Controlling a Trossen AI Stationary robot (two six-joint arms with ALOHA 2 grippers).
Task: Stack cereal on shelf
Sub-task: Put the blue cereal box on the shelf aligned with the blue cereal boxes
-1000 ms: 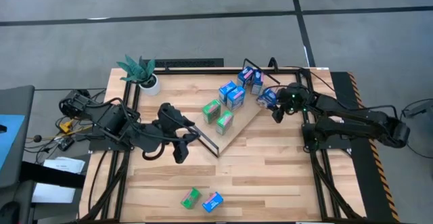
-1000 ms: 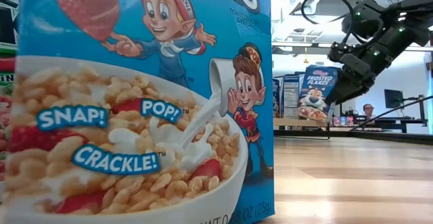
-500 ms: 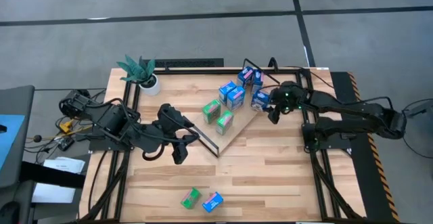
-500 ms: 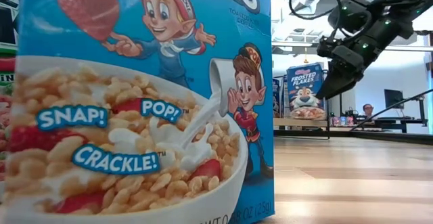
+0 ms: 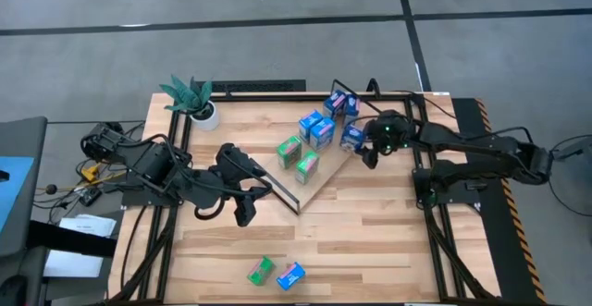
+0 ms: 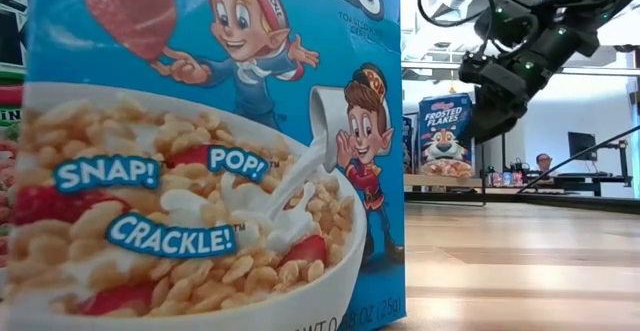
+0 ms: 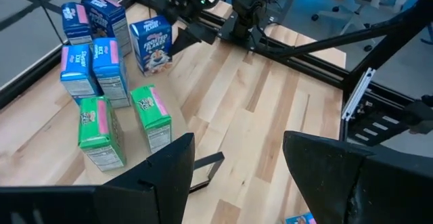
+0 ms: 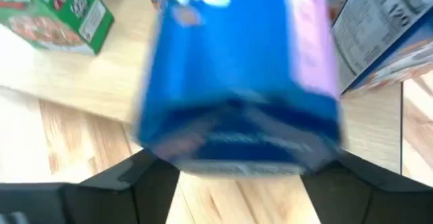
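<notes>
My right gripper (image 5: 366,147) is opening around a blue cereal box (image 5: 351,137) beside the boxes on the shelf (image 5: 326,171), a light-wood board with black wire ends lying aslant on the table. Several blue boxes (image 5: 317,128) and two green ones (image 5: 298,156) stand upright on that board. A green box (image 5: 262,270) and a blue box (image 5: 290,275) lie on the table near its near edge; the blue one fills the low view (image 6: 200,151). My left gripper (image 5: 248,195) hangs open over the table left of the shelf's near end. My right gripper is letting go of the blue box (image 8: 237,68) between its two fingers (image 8: 152,166), one on each side of the box's end facing the wrist (image 8: 237,139). The fingers come slanting down from the table's right. The box stands upright (image 6: 445,136); whether its base touches the board I cannot tell.
A potted plant (image 5: 194,103) stands at the table's far left corner. Black frame rails (image 5: 435,223) run along the table's left and right sides. Bare tabletop (image 5: 370,241) lies between the shelf and the near edge.
My right gripper has carried the blue box toward the table's left, from near the shelf's far right end up to the standing blue boxes. The box has gone from tilted to upright.
</notes>
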